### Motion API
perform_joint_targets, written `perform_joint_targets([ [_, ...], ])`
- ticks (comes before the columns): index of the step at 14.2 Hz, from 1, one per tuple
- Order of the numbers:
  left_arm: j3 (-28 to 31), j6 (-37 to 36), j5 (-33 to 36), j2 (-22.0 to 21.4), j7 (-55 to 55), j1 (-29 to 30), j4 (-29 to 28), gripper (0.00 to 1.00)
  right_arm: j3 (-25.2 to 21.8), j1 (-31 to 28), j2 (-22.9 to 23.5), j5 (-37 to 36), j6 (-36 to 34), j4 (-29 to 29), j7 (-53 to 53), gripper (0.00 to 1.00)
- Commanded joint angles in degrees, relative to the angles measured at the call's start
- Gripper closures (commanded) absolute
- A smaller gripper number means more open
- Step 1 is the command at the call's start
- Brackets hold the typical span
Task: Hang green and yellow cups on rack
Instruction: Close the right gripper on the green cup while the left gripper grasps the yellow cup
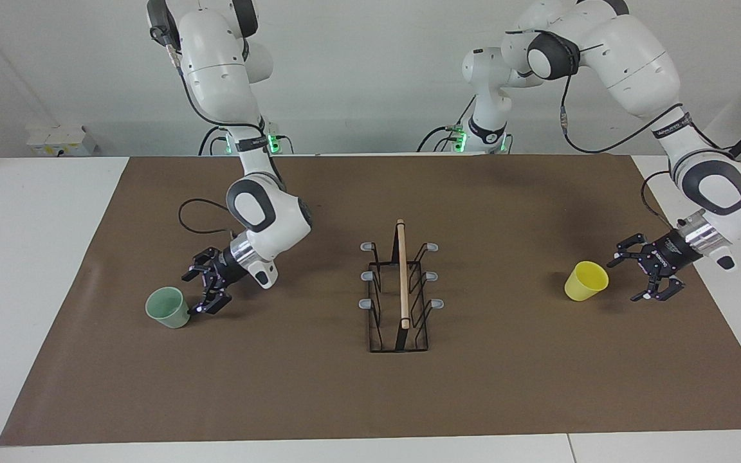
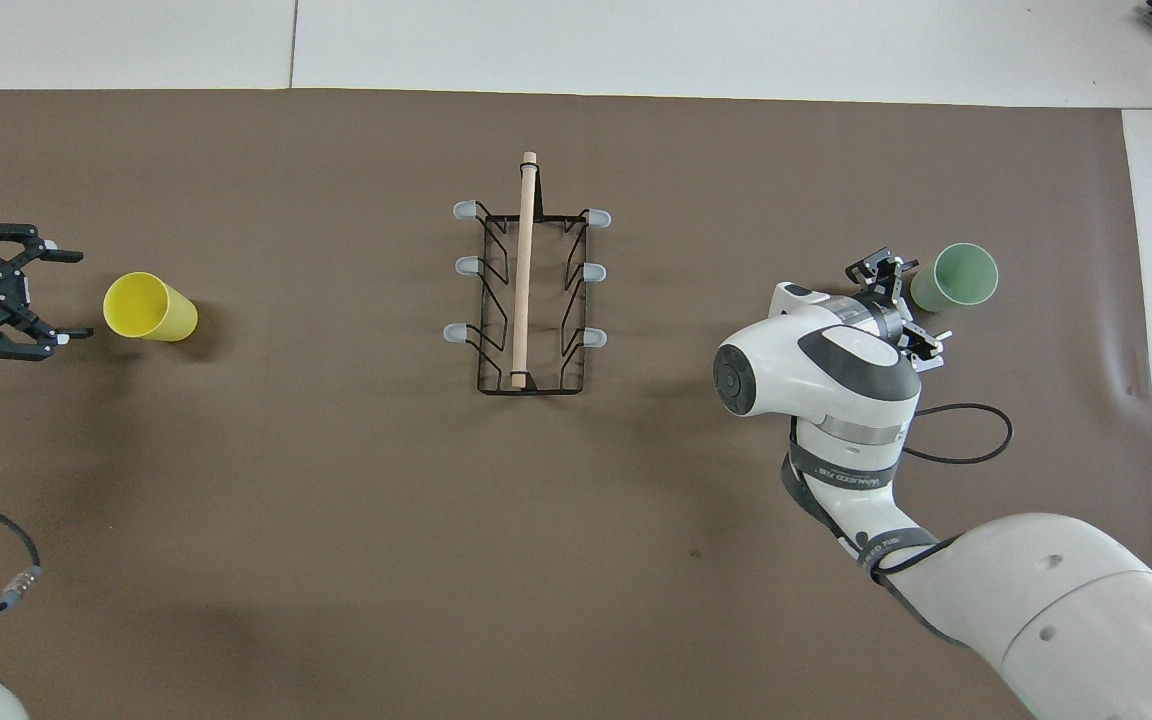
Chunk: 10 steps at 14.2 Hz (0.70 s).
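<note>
A: Wire rack with a wooden rod sits mid-mat. Smooth tapered plastic cups: green cup toward the right arm's end, yellow cup toward the left arm's.

B: Right gripper and left gripper jaws gape wide, just beside each cup (neither touching). Matte brown mat on a white surface, plain wall.

In the overhead view the right end effector, beside the pale mint-green plastic cup, is partly covered by its own white wrist.
</note>
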Motion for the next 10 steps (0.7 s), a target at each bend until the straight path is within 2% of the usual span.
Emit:
perform_joint_targets([
  [1,0.42,0.28,-2.85,1.05,1.09,1.07,-0.3,0.0,0.19,-1.29,0.58,-4.23,1.58,-1.05,2.8,0.0],
  [4,0.15,-0.42,-3.37,0.43,6.87,0.28,-3.29,0.0,0.19,-2.09,0.76,-5.65,2.72,-1.05,2.89,0.0],
  [7,-0.2,-1.22,-3.72,0.25,7.5,-0.33,-3.64,0.0,0.19,-3.14,0.67,-7.83,2.99,-2.1,4.46,0.0],
  [10,-0.2,0.79,-5.39,-0.45,7.42,-2.7,-6.36,0.0,0.19,-4.28,0.32,-11.34,3.95,-4.3,7.8,0.0],
])
